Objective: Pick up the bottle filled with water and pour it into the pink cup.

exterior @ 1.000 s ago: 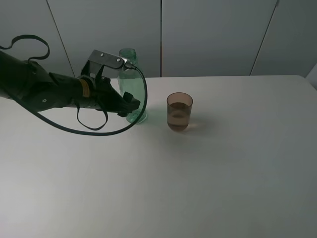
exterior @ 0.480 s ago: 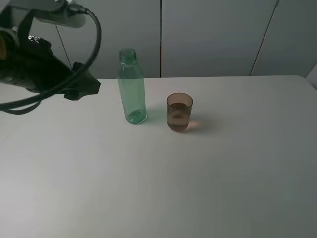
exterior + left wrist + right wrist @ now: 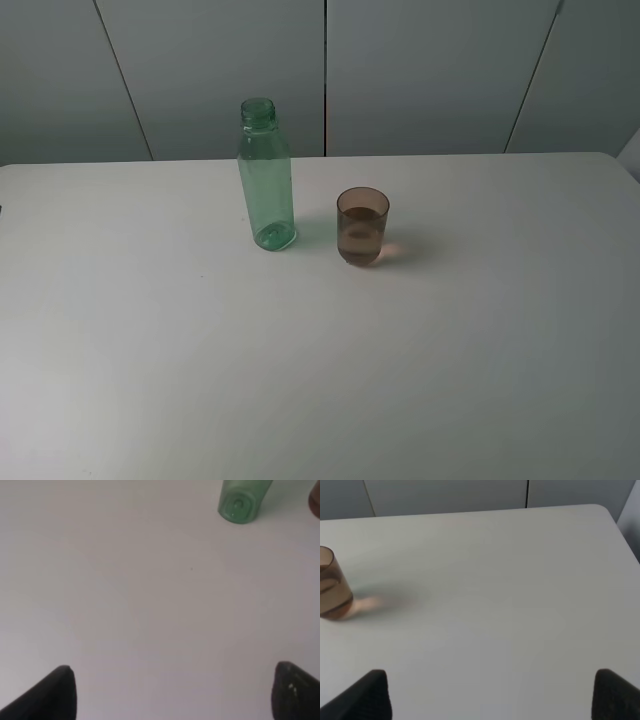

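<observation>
White counter before grey wall panels; bottle (image 3: 266, 180) and pink cup (image 3: 362, 225) stand upright, just apart.
The cup holds liquid, so pouring looks finished. Both lie well ahead of the left end effector (image 3: 172, 692), which is spread wide and empty; best kept clear. Only the right wrist view shows the right end effector (image 3: 492, 692), likewise spread, cup off to one side.

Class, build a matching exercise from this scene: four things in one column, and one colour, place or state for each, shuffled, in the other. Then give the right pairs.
1. bottle
2. pink cup
3. left gripper
4. table

A. white
B. partly filled with liquid
C. green, uncapped
D. fingers wide apart, holding nothing

Pairs: 1-C, 2-B, 3-D, 4-A
</observation>
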